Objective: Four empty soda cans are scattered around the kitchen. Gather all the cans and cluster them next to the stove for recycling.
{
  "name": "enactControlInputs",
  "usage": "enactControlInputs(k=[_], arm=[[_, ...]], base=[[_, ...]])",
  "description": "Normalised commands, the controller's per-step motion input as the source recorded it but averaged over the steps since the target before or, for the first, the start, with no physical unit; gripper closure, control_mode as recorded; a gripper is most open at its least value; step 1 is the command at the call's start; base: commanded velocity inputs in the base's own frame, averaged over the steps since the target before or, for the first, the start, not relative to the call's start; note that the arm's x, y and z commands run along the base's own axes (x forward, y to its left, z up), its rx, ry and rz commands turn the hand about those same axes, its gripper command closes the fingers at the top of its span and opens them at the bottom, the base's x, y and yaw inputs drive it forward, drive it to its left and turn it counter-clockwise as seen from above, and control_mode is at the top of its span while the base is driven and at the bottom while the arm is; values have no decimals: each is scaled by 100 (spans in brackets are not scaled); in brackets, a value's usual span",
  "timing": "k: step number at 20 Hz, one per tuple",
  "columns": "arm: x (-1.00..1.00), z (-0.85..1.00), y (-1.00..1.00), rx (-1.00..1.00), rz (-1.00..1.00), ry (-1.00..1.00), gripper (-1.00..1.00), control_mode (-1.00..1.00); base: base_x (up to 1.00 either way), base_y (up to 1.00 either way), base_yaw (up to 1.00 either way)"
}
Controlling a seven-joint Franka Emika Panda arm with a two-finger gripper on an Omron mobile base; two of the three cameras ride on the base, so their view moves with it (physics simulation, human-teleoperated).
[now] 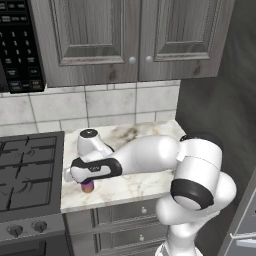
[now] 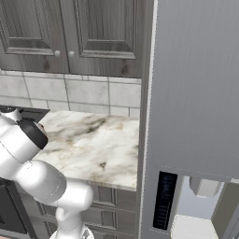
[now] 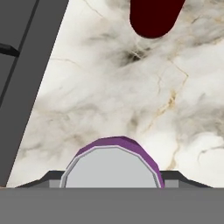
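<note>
The purple soda can [image 3: 114,162] sits at the bottom centre of the hand view, its silver top facing the camera with a purple rim around it. In the left base view the same can [image 1: 88,186] shows as a small purple stub under the hand, left of centre, standing on the marble worktop [image 1: 135,185] just beside the stove [image 1: 27,175], which fills the lower left of that frame. A dark red can [image 3: 153,15] stands at the top of the hand view, further along the worktop and well apart from the purple one.

The end effector [image 1: 82,181] hangs directly over the purple can with its dark finger tips at either side of it. Whether the tips are pressing the can or merely flanking it cannot be told from these pictures.

Judging by where the can stands, it is already in the target zone, so this looks like a placement or a pick at the stove's edge. The risks: if the hand lifts or shifts sideways with the tips partly engaged, the light empty can could tip and roll toward the stove's edge or off the front of the worktop. A sideways nudge could also send it against the red can.
</note>
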Motion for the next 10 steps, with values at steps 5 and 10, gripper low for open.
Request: enactControlInputs(k=[5,10], arm=[[20,10,-5,3,-2,-4,100,-100],[31,19,1,3,-3,-4,100,-100]], base=[[0,0,0],[0,0,0]])
